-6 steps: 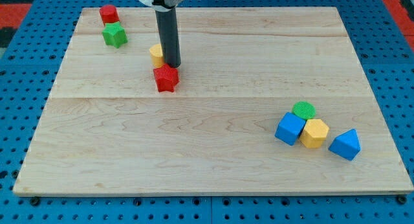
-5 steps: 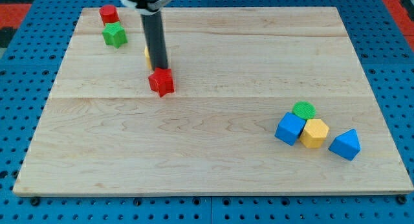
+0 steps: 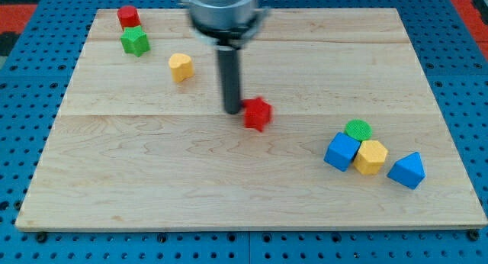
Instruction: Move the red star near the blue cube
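The red star (image 3: 258, 114) lies near the middle of the wooden board (image 3: 152, 165). My tip (image 3: 232, 110) stands just to its left, touching or nearly touching it. The blue cube (image 3: 341, 151) sits at the view's lower right, some way to the right of the star and lower in the view. It is the leftmost of a cluster with a green round block (image 3: 357, 130), a yellow block (image 3: 371, 156) and a blue triangular block (image 3: 406, 170).
A yellow block (image 3: 180, 66) lies to the upper left of my tip. A red block (image 3: 128, 17) and a green star (image 3: 135, 41) sit near the board's top left corner. A blue pegboard surrounds the board.
My tip has swung from above the red star to its left side and moved right. The red star has slid right and slightly down, toward the blue cube. The yellow block is now uncovered.
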